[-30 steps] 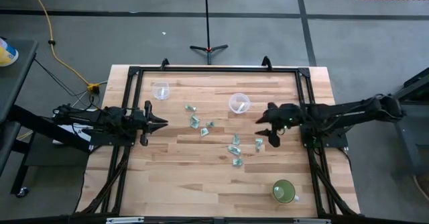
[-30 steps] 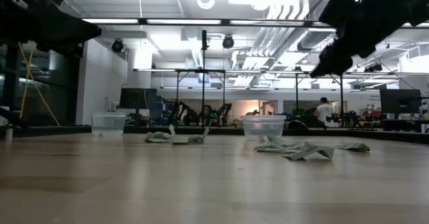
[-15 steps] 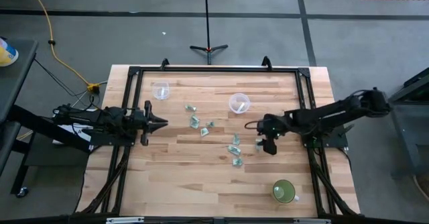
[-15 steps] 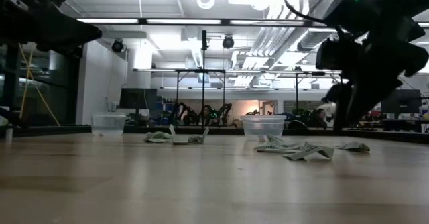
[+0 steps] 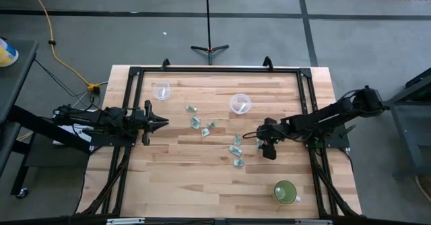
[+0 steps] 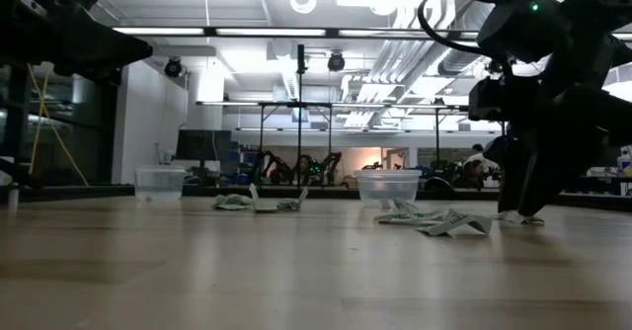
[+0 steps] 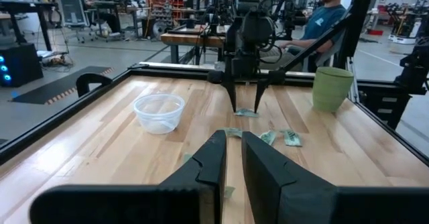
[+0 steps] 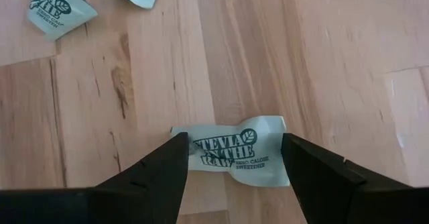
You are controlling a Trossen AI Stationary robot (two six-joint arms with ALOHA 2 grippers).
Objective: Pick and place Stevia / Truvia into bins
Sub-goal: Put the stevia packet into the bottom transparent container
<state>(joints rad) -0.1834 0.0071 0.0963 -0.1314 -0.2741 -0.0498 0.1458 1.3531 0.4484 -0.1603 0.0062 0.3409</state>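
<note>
Several pale green-and-white Stevia packets (image 5: 234, 149) lie flat, scattered over the middle of the wooden table. Two clear cups (image 5: 161, 90) (image 5: 240, 103) stand toward the far side. My right gripper (image 5: 262, 146) points down at the table, open, with its fingers at either end of one packet (image 8: 234, 151). It also shows in the left wrist view (image 7: 246, 110). My left gripper (image 5: 160, 122) hovers slightly open at the table's left side, holding nothing. My right gripper comes from above, pointing down, its open fingers (image 8: 167, 167) standing at the two short ends of the packet's printed face (image 8: 201, 147). I cannot tell whether they touch it. The packet lies flat on the table.
A green mug (image 5: 285, 192) stands near the table's near right corner. A black frame (image 5: 215, 69) runs around the table's edges. Other packets (image 8: 57, 9) lie close beyond the framed one. A person (image 7: 330, 13) sits in the room beyond the table.
My right gripper has tipped further down. It has dropped toward the table and a little toward the near edge, coming down over a packet at the right of the scatter. The packets and cups have not moved.
</note>
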